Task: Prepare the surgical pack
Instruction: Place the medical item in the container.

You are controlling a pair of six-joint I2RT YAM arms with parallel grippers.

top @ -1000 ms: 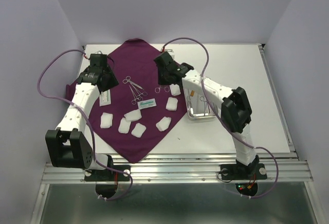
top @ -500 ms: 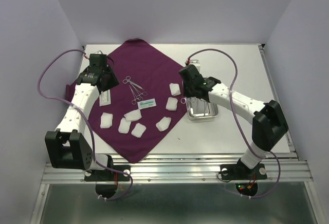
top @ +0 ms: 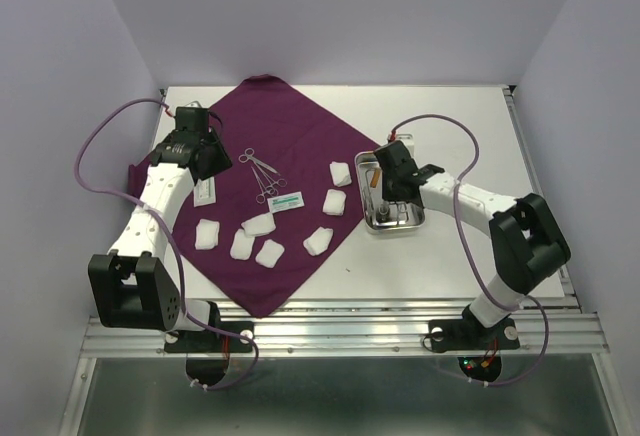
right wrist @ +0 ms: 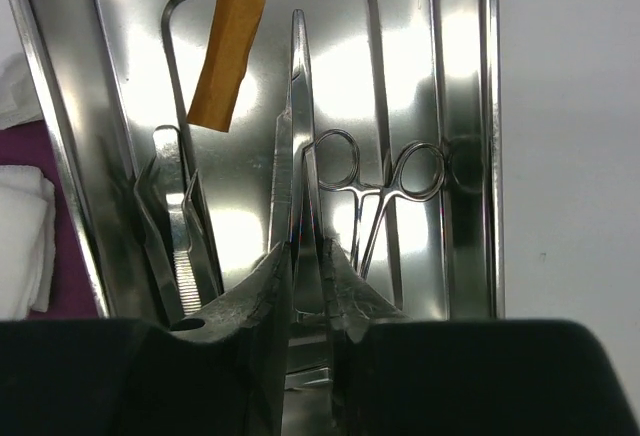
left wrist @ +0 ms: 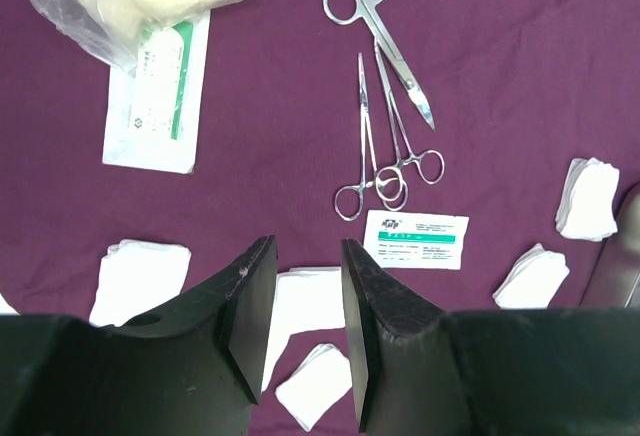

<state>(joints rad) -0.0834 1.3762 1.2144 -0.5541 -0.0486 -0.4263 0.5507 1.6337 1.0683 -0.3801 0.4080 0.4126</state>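
White table [top: 480,126], pale lilac enclosure walls [top: 60,36], ribbed aluminium rail [top: 340,341] along near edge

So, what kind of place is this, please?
Likely a robot test bench, not a real clinic: a white table inside plain walls, with a purple cloth, gauze pads, metal instruments and a steel tray laid out for surgical practice.

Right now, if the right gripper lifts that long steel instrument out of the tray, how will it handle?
The long steel instrument looks rigid, so it should not droop. Its polished surface may slip or swivel in the right gripper, which pinches it near one end. It is thin, so probably light; the tray should stay put.
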